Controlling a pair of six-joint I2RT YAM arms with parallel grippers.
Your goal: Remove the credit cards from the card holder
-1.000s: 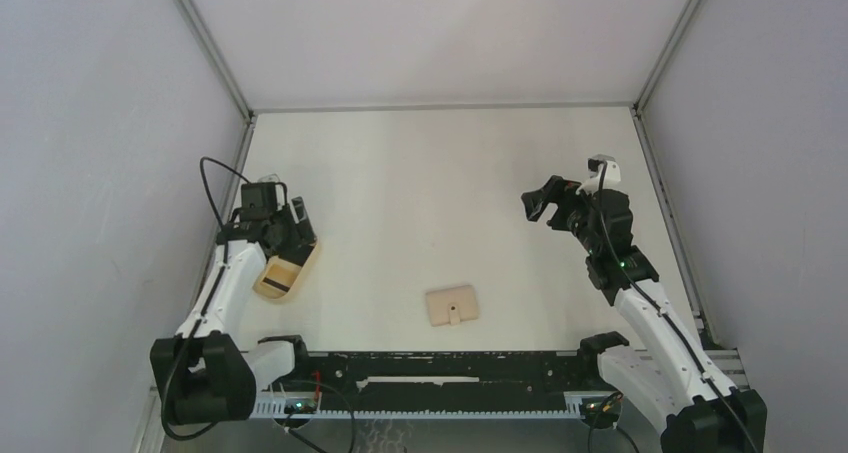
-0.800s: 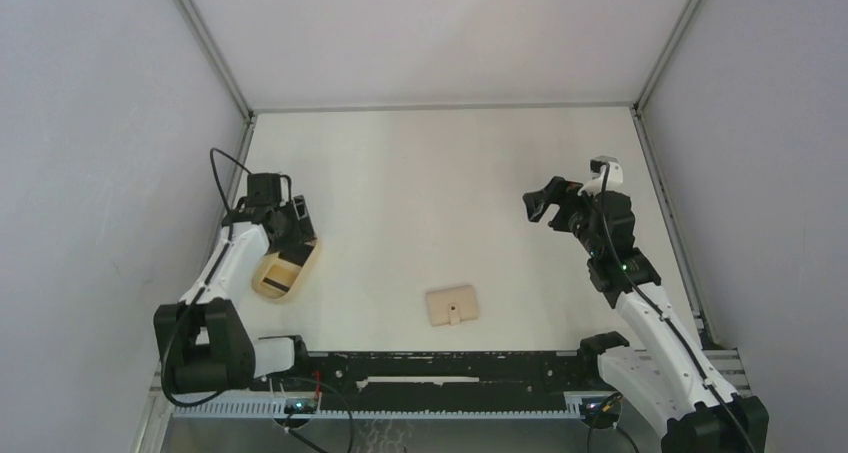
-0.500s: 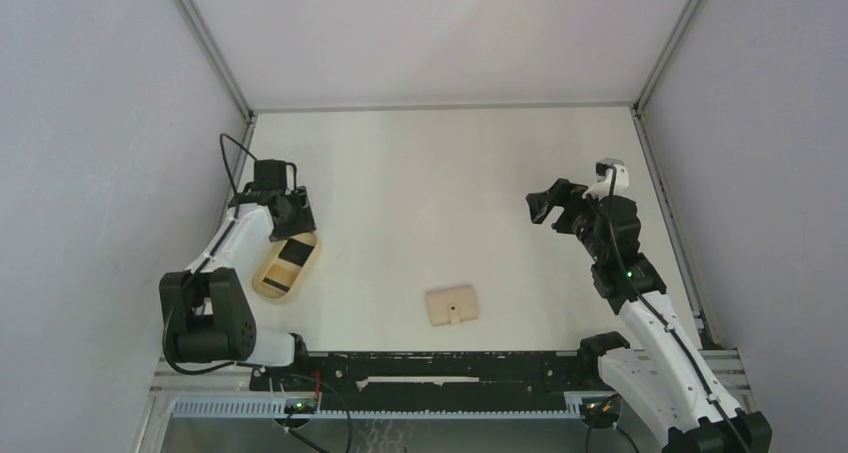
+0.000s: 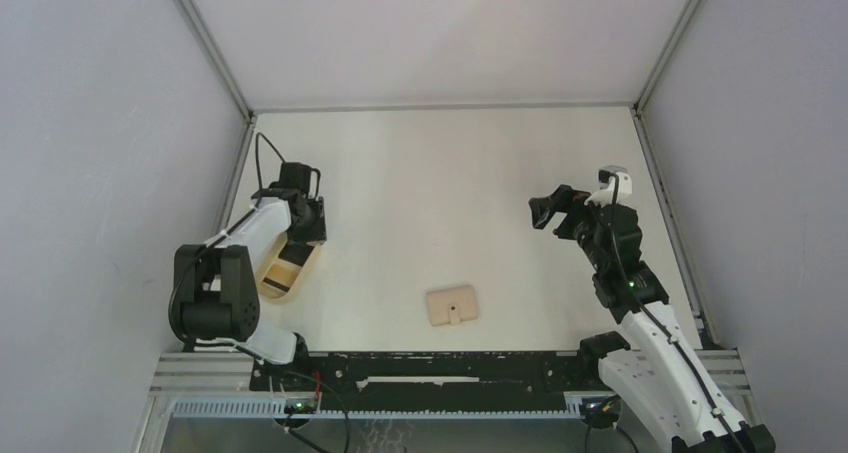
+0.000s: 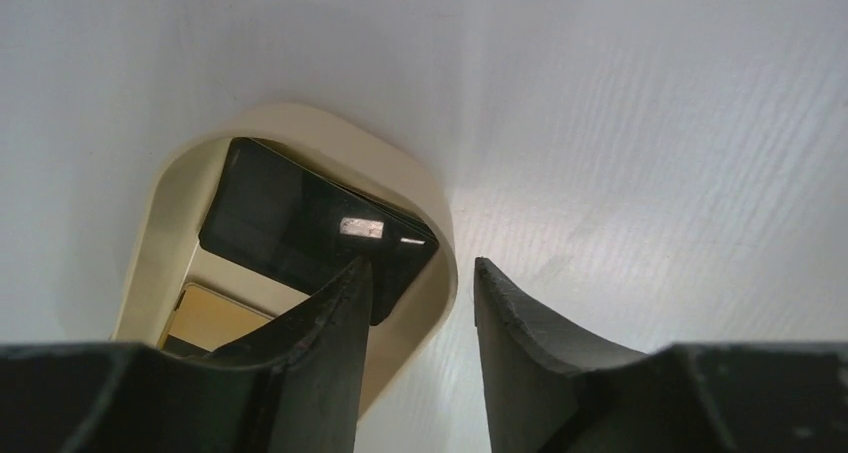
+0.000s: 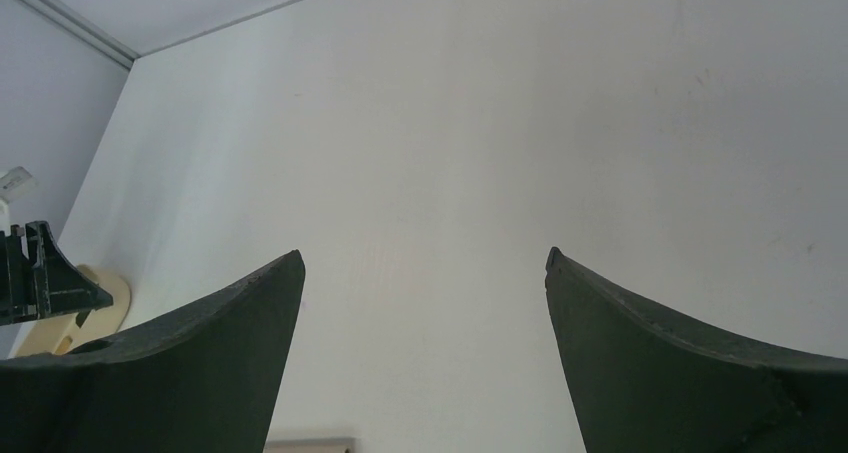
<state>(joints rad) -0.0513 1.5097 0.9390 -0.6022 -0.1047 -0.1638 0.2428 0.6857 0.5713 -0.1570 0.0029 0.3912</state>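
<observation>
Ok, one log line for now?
left gripper closing on tray rim; black card in tray; right gripper open, empty; card holder closed

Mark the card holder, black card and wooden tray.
card holder (image 4: 452, 306), top external view, centre of its face.
black card (image 5: 300, 223), left wrist view, centre of its face.
wooden tray (image 5: 345, 143), left wrist view, far rim.

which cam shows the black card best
Left wrist: the black card lies in the oval tray, close and clear. Top external shows the tray small, partly under the left arm, the card barely readable. Right wrist catches only a sliver of tray, no card.
</observation>
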